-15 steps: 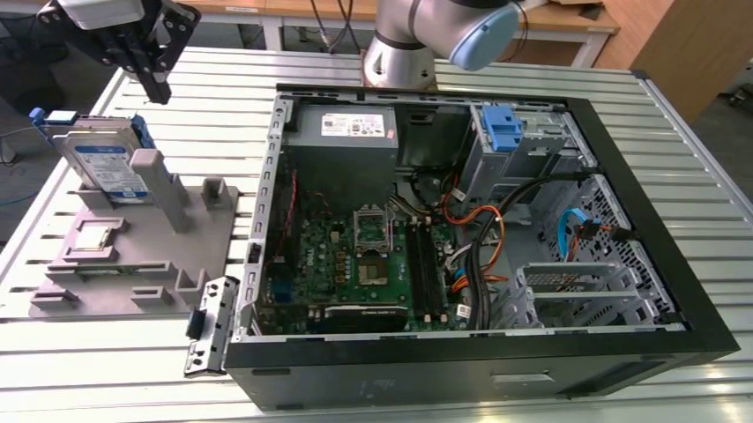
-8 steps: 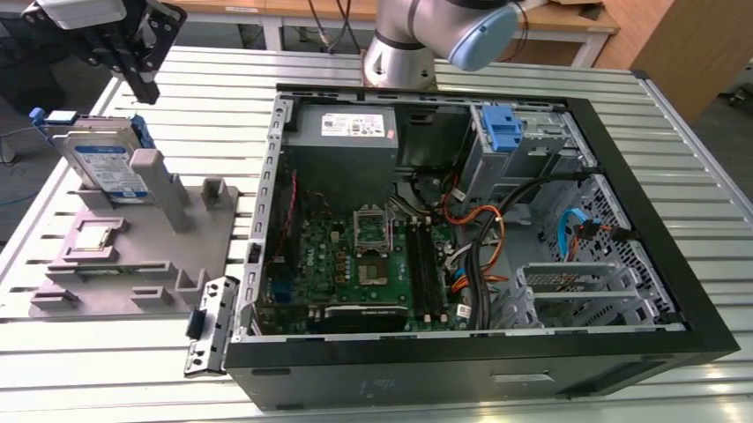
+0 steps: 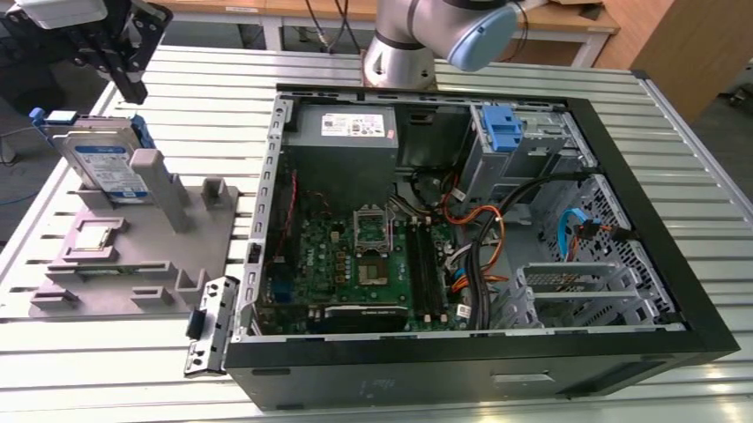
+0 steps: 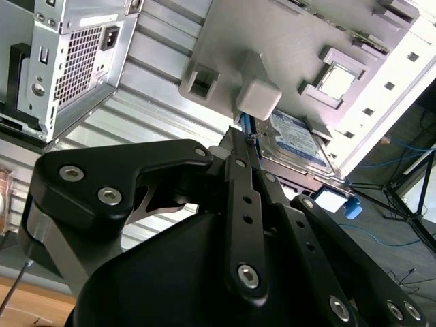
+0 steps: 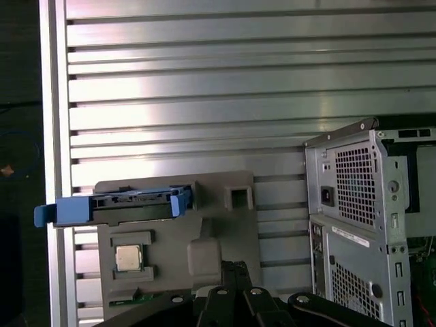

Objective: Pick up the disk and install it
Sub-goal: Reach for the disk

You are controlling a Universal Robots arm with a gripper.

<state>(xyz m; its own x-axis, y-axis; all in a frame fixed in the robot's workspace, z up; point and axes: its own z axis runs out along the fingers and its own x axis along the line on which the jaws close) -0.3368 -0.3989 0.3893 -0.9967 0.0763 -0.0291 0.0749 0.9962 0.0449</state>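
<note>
My end effector (image 3: 130,91) hangs with its black fingers pointing down at the bench. They are drawn together with almost no gap between them, and they grip nothing. In the second wrist view the closed tips of the end effector (image 4: 240,134) sit above the thing nearest to me, the disk (image 4: 300,143), without touching it.

The disk (image 3: 104,163) is directly beneath my end effector. It stands on edge in a grey holder block (image 3: 141,256), with its white-and-blue label facing outward and the blue carrier frame running around its edges. In the first wrist view I look down onto that blue frame, so the disk (image 5: 116,203) shows as a narrow bar. A tall grey post (image 3: 153,189) of the block rises just beside the disk, on the side towards the exterior view's right.

A little further from my fingertips, lower on the same block, a square processor chip (image 3: 94,238) lies flat in its own recess. The block rests on the slatted aluminium bench (image 3: 118,370).

Well apart from my end effector, towards the exterior view's right, an open computer case (image 3: 471,361) lies on its side on the bench. Inside it the green motherboard (image 3: 353,264) is on the nearer side. The grey power-supply box (image 3: 341,132) sits in a far corner. A blue latch (image 3: 503,132) sits on the drive bay further along. Beyond the case, a joint of my arm (image 3: 436,31) rises.
</note>
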